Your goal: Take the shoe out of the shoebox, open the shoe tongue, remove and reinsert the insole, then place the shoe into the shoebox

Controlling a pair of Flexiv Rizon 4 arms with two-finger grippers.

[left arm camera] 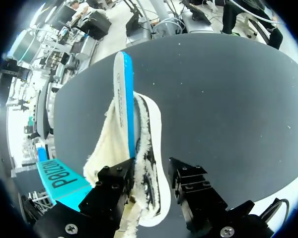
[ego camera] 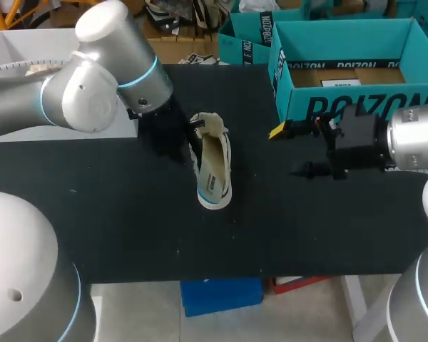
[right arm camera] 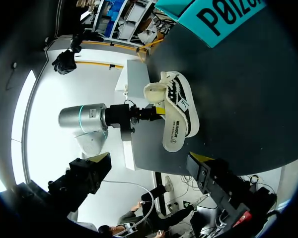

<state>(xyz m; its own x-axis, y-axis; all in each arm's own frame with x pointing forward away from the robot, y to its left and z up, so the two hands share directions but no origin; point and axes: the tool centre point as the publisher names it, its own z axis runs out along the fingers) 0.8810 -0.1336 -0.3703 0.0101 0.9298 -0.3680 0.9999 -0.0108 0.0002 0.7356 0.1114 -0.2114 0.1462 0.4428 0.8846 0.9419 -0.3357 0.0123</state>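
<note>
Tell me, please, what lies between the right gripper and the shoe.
Nothing: between the right gripper and the shoe there is only bare black table, as the head view shows.

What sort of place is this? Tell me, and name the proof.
Probably a robotics lab or test bench: the left arm and right arm hang over a black table, where a shoe lies near an open teal shoebox.

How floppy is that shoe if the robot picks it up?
Probably floppy on top: the shoe has fluffy, sagging lining. Its sole looks flat and stiffer, so a push would likely slide it, not roll it.
</note>
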